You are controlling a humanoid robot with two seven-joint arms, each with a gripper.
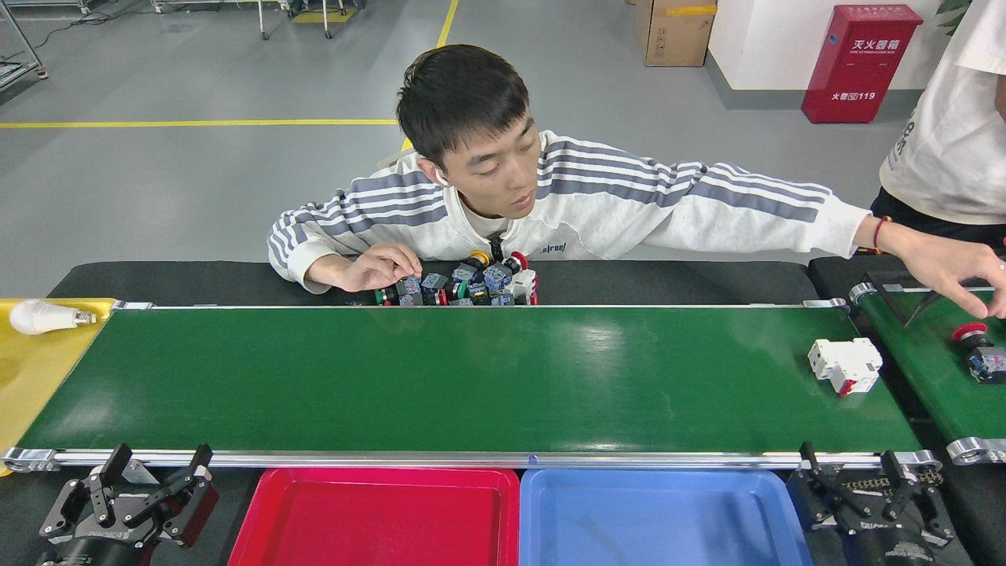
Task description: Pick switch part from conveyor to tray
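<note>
A white switch (845, 365) lies at the conveyor's (440, 377) right end; both grippers, left (154, 477) and right (855, 473), hang spread and empty.

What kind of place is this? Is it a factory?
Probably a factory floor or robot test workshop: a green conveyor carrying a white switch part, sorting trays, and yellow floor lines behind.

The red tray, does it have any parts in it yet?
No, the red tray shows only its bare red floor, and the one white switch part lies on the conveyor.
</note>
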